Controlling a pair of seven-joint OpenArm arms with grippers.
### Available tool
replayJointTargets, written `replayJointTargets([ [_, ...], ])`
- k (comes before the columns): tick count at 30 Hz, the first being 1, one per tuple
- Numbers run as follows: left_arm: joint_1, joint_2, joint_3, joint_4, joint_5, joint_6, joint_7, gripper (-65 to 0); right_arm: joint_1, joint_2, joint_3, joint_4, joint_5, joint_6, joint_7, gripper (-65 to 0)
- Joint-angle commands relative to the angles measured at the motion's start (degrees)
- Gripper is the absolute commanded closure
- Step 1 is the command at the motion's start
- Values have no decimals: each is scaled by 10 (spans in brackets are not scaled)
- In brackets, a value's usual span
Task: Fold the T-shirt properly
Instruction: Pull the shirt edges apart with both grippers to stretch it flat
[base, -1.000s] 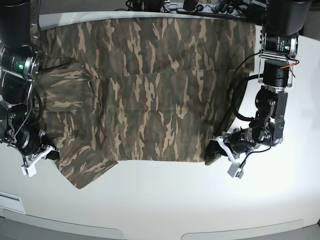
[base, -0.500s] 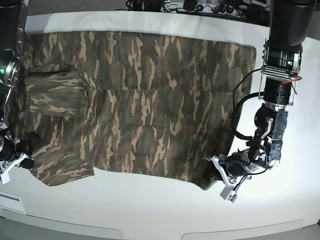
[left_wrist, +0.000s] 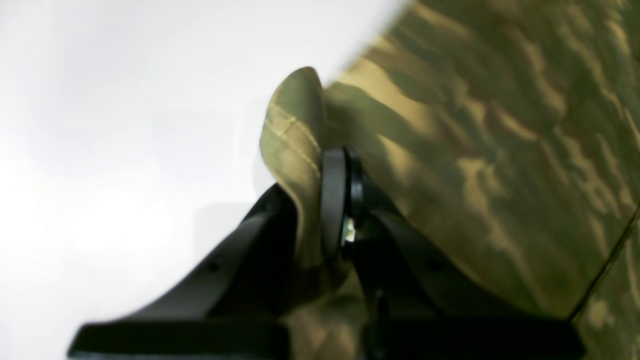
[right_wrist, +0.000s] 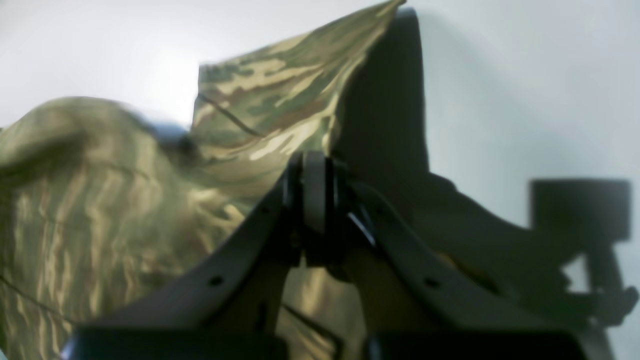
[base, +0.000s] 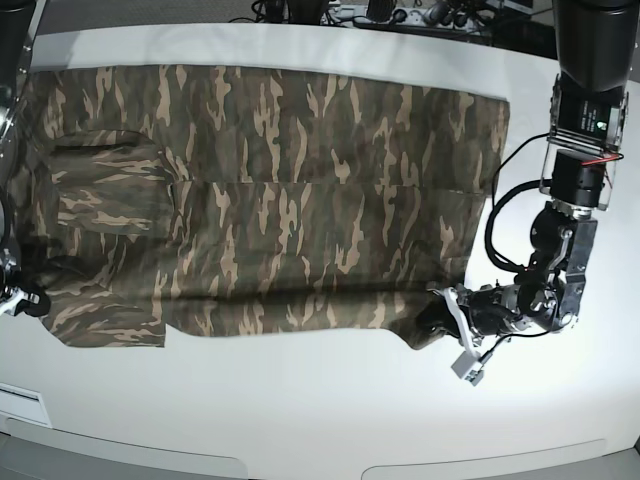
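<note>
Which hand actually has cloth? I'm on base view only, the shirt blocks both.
Observer: Left hand is shut on the shirt. Left wrist view shows a hem fold pinched between its fingers.
Operator: And the right one? It's almost off my frame.
Observer: Right hand is shut too, with cloth bunched at its fingertips and a flap standing up past them.
Operator: Is the table bare under that flap?
Observer: Yes, the right wrist view shows plain white table beyond it, with only the hand's shadow on it.
</note>
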Motion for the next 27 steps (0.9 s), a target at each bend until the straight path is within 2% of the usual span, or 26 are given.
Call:
replayJointTargets([
  [1, -22, -7, -5, 9, -11, -2, -10, 0, 3, 22, 3, 24, 14, 3, 9, 0],
  [3, -22, -14, -5, 9, -11, -5, -7, 0, -26, 31, 3, 54, 23, 3, 8, 0],
  [6, -22, -17, -5, 9, -31, -29, 19, 0, -69, 41, 3, 107, 26, 3, 8, 0],
  [13, -22, -20, -5, 9, -180, -79, 154, 0, -172, 71, 3, 221, 27, 3, -2, 0],
  [17, -22, -31, -5, 9, -242, -79, 213, 0, -209, 78, 3, 261, 26, 3, -29, 0],
  [21, -22, -57, -5, 9, -326, -79, 270, 0, -220, 78, 3, 267, 39, 3, -45, 0],
  [27, -26, -105, -5, 9, -406, -79, 276, 0, -220, 79, 3, 267, 104, 3, -57, 0],
])
